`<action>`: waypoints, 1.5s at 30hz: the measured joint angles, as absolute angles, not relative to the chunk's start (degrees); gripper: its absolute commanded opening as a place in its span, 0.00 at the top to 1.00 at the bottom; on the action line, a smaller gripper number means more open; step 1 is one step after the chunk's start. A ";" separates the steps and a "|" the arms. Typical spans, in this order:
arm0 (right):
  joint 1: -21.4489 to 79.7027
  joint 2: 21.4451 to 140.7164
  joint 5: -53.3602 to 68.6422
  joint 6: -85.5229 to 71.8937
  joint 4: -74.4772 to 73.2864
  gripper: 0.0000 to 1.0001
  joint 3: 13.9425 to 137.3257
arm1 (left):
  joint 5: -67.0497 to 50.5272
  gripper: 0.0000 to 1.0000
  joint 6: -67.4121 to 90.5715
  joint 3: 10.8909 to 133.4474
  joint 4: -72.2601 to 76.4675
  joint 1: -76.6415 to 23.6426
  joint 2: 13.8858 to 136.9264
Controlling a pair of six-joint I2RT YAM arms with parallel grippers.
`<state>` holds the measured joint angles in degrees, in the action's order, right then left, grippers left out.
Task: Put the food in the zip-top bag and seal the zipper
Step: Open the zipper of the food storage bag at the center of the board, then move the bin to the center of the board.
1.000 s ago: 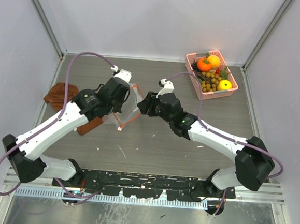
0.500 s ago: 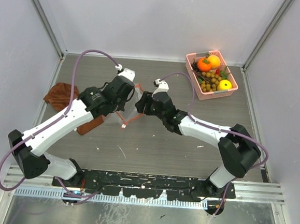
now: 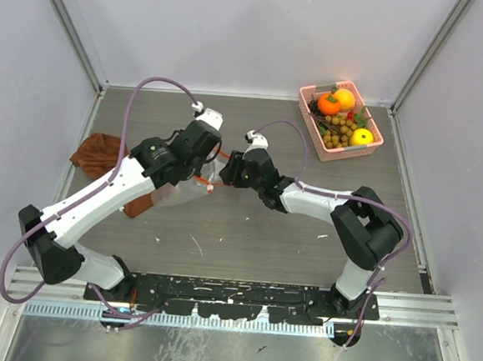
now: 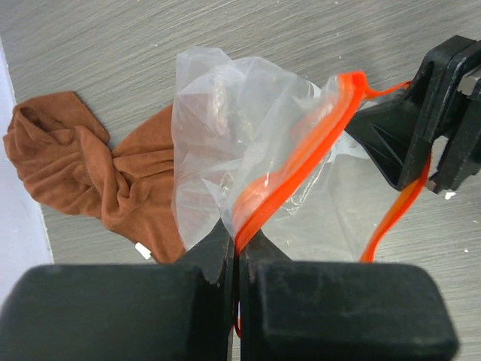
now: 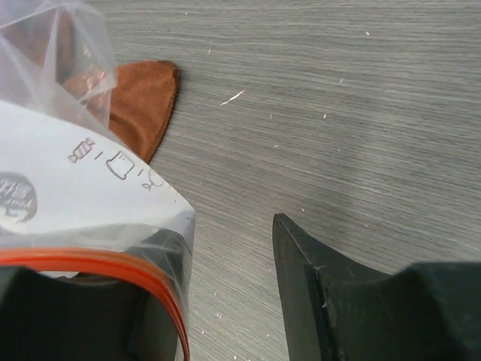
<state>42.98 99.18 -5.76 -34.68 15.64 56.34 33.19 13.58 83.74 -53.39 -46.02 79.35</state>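
Note:
The clear zip-top bag point(image 3: 182, 192) hangs crumpled between my two grippers, left of the table's middle. My left gripper point(image 4: 239, 239) is shut on the bag's orange-red zipper strip point(image 4: 301, 162); it also shows in the top view point(image 3: 203, 174). My right gripper point(image 5: 225, 301) is open, and the bag's mouth edge point(image 5: 113, 263) drapes over its left finger. It sits just right of the bag point(image 3: 231, 170). The food point(image 3: 341, 115), orange fruits, a yellow one and tan berries, lies in the pink basket at the far right.
A brown cloth point(image 3: 101, 153) lies by the left wall, partly under the bag point(image 4: 75, 173). The pink basket point(image 3: 370, 145) stands near the back right corner. Side walls close in the table.
The bag's mouth, held wide open a second ago, has collapsed and sunk toward the table. My left gripper barely moved; my right gripper came down lower.

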 measured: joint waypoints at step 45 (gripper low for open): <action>9.10 96.49 -0.80 -7.94 -0.08 0.04 64.69 | 34.89 1.00 12.86 83.40 -51.05 -44.12 90.52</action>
<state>9.10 96.49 -0.80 -7.94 -0.08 64.69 34.89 12.86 83.40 -51.05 -44.12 90.52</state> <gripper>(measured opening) 0.949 0.006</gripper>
